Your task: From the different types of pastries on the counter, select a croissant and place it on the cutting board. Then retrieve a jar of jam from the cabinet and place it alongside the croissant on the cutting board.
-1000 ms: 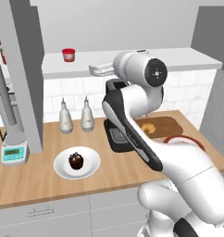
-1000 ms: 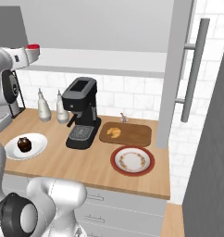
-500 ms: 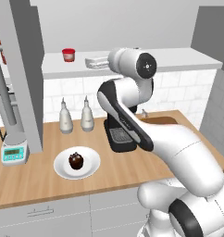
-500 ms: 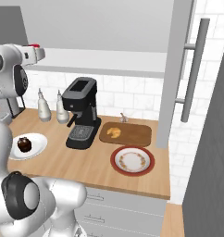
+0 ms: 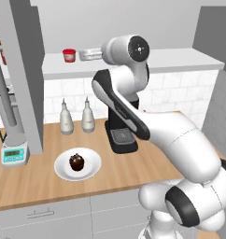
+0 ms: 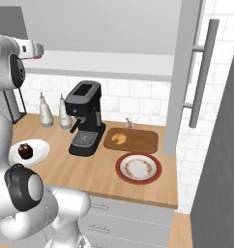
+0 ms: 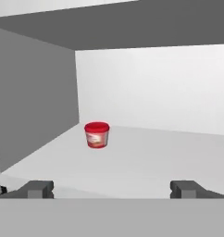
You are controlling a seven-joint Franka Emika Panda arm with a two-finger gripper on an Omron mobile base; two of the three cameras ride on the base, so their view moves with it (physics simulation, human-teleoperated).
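Note:
The jar of jam [image 7: 96, 134], red with a red lid, stands upright on the cabinet's white shelf [image 7: 155, 157], to the left near the grey side panel. My gripper [image 7: 112, 189] is level with the shelf and points at the jar from some way off, open, with nothing between its fingertips [image 7: 37, 189]. From the left base, the gripper [image 5: 85, 54] is just right of the jar [image 5: 68, 55]. The croissant [image 6: 119, 138] lies on the cutting board [image 6: 140, 141] on the counter [image 6: 90, 169].
A black coffee machine [image 6: 87, 118] stands left of the board. A red-rimmed plate [image 6: 138, 167] lies in front of the board. The chocolate muffin [image 5: 76, 162] sits on a white plate [image 5: 91, 165]. Two grey-white bottles [image 5: 66, 119] and a small scale [image 5: 14, 154] stand further left.
The arm has swung the hand left along the shelf, closer to the jar. The jaws have stayed open. Nothing on the counter has moved.

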